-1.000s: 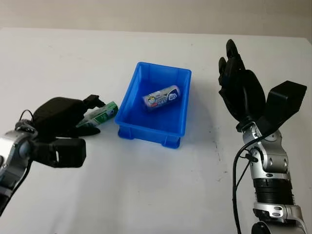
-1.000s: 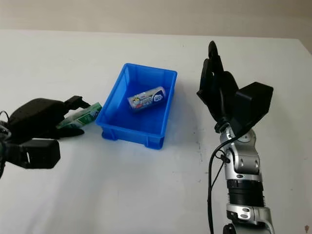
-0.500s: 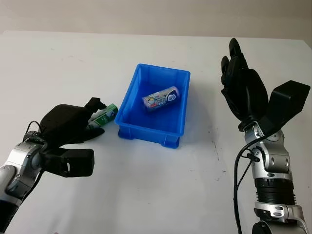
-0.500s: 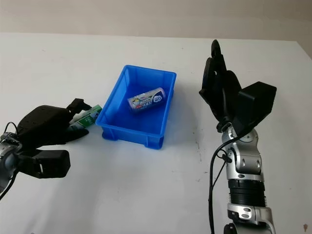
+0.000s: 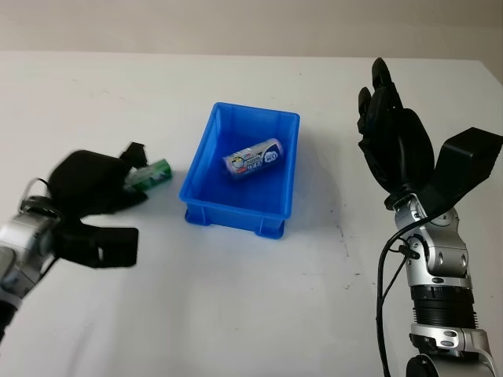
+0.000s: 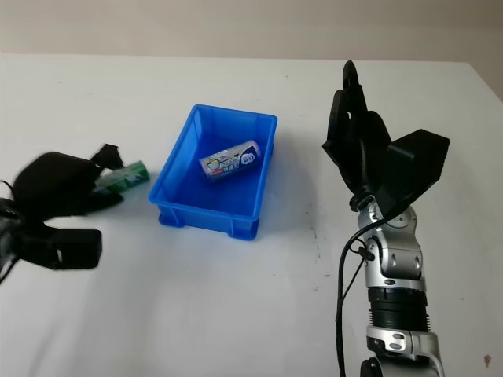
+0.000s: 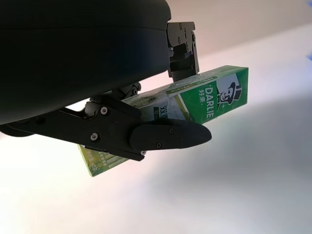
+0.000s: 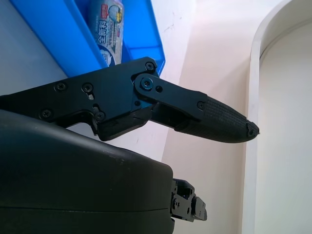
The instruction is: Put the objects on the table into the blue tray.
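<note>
Left wrist view gives me the clearest look at the toothpaste box [image 7: 195, 100]: a long carton, green and white, with "DARLIE" printed along its side and a small portrait near the green end. My left hand [image 5: 93, 183] has its black fingers [image 7: 168, 135] curled around the box, gripping it along its length, with the green end sticking out past the fingertips. From the head camera I see that hand to the left of the blue tray [image 5: 203, 210], apart from it, with the box pointing toward the tray's near left wall. The tray is a rectangular blue plastic bin on the white table [image 5: 259, 298]. Inside it lies one small cylindrical container [image 5: 253, 156] with a colourful printed label, on its side, angled across the floor. My right hand [image 5: 391, 133] is open, raised upright to the right of the tray, well apart from it.
</note>
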{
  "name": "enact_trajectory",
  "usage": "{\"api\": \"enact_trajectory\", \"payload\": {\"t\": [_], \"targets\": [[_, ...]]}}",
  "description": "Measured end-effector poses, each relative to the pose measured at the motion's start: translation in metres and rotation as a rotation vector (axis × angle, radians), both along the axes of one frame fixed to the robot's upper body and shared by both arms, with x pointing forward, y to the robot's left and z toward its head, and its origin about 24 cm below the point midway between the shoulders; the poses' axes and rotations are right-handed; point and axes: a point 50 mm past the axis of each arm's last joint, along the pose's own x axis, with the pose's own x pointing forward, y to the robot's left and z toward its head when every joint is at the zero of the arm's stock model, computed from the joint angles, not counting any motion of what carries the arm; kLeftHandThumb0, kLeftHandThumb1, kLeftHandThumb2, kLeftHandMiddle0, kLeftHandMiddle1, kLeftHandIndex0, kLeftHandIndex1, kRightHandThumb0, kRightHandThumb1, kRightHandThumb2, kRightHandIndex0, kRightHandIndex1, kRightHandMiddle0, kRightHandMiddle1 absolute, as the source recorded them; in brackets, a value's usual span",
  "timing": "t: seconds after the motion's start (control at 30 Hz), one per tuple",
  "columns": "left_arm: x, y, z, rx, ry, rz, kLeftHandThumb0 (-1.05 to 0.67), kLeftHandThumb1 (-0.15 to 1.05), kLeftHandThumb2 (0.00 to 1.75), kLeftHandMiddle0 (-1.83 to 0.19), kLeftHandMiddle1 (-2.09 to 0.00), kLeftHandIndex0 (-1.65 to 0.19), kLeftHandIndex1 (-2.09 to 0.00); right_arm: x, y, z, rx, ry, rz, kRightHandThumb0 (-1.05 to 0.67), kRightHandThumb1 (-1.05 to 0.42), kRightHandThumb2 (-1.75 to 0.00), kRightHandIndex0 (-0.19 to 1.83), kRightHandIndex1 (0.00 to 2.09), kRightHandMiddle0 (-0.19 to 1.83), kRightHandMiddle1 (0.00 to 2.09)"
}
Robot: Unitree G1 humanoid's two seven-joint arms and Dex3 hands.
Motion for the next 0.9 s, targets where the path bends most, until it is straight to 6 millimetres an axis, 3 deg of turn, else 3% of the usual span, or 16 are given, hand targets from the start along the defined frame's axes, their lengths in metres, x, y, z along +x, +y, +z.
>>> {"api": "enact_trajectory", "payload": {"t": [0.13, 0.43, 0.5, 0.57, 0.77, 0.9], "targets": [[0.004, 0.003, 0.016, 0.034, -0.039, 0.044, -0.32, 1.05, 0.38, -0.56, -2.09, -0.14, -2.09, 0.0, 0.001, 0.0, 0.0, 0.0, 0.01, -0.78, -1.05, -0.79, -0.19, 0.0, -0.19, 0.0], [0.008, 0.002, 0.031, 0.019, -0.146, 0.019, -0.33, 1.05, 0.36, -0.41, -2.09, 0.0, -2.09, 0.0, 0.002, 0.0, 0.001, 0.001, 0.022, -0.77, -1.05, -0.8, -0.19, 0.0, -0.19, 0.0], [0.008, 0.001, 0.037, -0.001, -0.16, 0.025, -0.33, 1.05, 0.36, -0.37, -2.09, -0.04, -2.09, 0.0, 0.002, 0.0, 0.002, 0.001, 0.02, -0.77, -1.05, -0.8, -0.19, 0.0, -0.19, 0.0], [0.007, -0.003, 0.045, -0.018, -0.189, 0.008, -0.34, 1.05, 0.38, -0.45, -2.09, -0.11, -2.09, 0.0, 0.002, 0.0, 0.002, 0.001, 0.02, -0.76, -1.05, -0.8, -0.19, 0.0, -0.19, 0.0], [0.007, -0.037, 0.079, -0.046, -0.321, -0.119, -0.35, 1.05, 0.36, -0.7, -2.09, -0.27, -2.09, 0.0, 0.003, 0.0, 0.003, 0.001, 0.022, -0.76, -1.05, -0.79, -0.19, 0.0, -0.19, 0.0], [0.012, -0.067, 0.087, -0.054, -0.331, -0.218, -0.35, 1.05, 0.38, -0.7, -2.09, -0.35, -2.09, 0.0, 0.004, -0.001, 0.004, 0.002, 0.021, -0.75, -1.05, -0.79, -0.19, 0.0, -0.19, 0.0]]}}
